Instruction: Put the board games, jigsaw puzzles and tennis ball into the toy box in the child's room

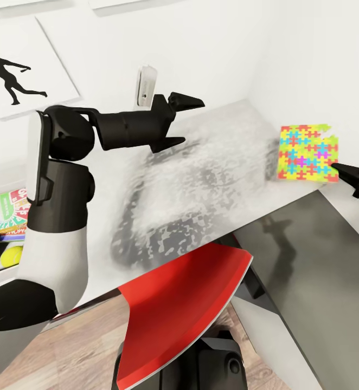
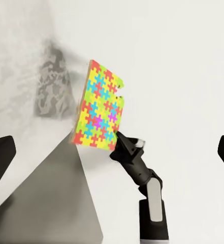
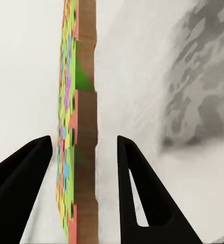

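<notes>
A bright jigsaw puzzle (image 1: 308,153) is up in the air at the far right end of the pale table (image 1: 212,179). My right gripper (image 1: 345,172) is at the puzzle's near corner. In the right wrist view this gripper (image 3: 84,138) is open, its fingers (image 3: 142,198) on either side of the puzzle's edge (image 3: 84,152) with gaps on both sides. My left gripper (image 1: 179,119) hangs open over the table's middle, holding nothing. In the left wrist view the puzzle (image 2: 99,109) appears with the right gripper (image 2: 123,147) at its corner. At the far left, the toy box (image 1: 0,275) holds a board game (image 1: 8,211) and the tennis ball (image 1: 11,254).
The lower dark grey side table (image 1: 320,254) adjoins the pale one at the right. My red trunk panel (image 1: 185,303) fills the foreground. A white wall corner stands behind the puzzle. A silhouette picture (image 1: 11,76) hangs at the upper left, and a small white object (image 1: 146,84) stands behind the left gripper.
</notes>
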Controlling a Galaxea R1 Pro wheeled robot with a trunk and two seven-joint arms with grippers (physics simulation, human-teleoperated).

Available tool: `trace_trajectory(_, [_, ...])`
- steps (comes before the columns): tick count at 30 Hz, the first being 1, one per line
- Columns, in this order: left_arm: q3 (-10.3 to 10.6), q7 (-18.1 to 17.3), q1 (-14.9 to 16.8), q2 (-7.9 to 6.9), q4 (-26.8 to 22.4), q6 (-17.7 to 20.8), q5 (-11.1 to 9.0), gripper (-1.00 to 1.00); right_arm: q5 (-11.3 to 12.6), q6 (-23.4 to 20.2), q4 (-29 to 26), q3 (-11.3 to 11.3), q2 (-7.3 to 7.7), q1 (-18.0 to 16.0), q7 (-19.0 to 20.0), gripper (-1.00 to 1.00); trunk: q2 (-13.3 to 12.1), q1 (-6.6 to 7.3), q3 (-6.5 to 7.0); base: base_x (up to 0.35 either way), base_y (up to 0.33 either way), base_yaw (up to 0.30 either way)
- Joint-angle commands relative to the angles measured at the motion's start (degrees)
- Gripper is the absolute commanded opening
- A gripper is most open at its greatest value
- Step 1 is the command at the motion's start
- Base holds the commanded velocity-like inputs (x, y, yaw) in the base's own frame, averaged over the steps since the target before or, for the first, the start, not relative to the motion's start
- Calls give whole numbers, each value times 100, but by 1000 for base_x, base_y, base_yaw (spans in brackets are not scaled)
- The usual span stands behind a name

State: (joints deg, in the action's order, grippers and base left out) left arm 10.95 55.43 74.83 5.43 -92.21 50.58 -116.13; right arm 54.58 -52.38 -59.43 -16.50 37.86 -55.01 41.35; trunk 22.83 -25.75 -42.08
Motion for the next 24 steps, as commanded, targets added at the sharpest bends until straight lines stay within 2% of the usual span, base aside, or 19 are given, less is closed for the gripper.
trace_trajectory(1, [-6,55,-2,-8,-1,13,-70,100,-15,-58,-30,-22,19,-22,21,-100,9,-3,-7,0,0,0])
trace_trajectory(14, [0,46,-29,-19,1,18,-146,100,38,-505,-340,-83,90,-81,13,-100,49,-25,-25,0,0,0])
trace_trajectory(15, [0,46,-29,-19,1,18,-146,100,38,-741,-377,-83,90,-81,13,-100,89,-47,-43,0,0,0])
trace_trajectory(18, [2,46,-29,-17,1,16,-151,100,37,-762,-540,-86,93,-83,7,-100,209,-113,-96,0,0,0])
trace_trajectory(24, [3,47,-26,-10,1,16,-154,100,36,-762,-793,-89,101,-76,-6,-100,209,-113,-72,0,0,0])
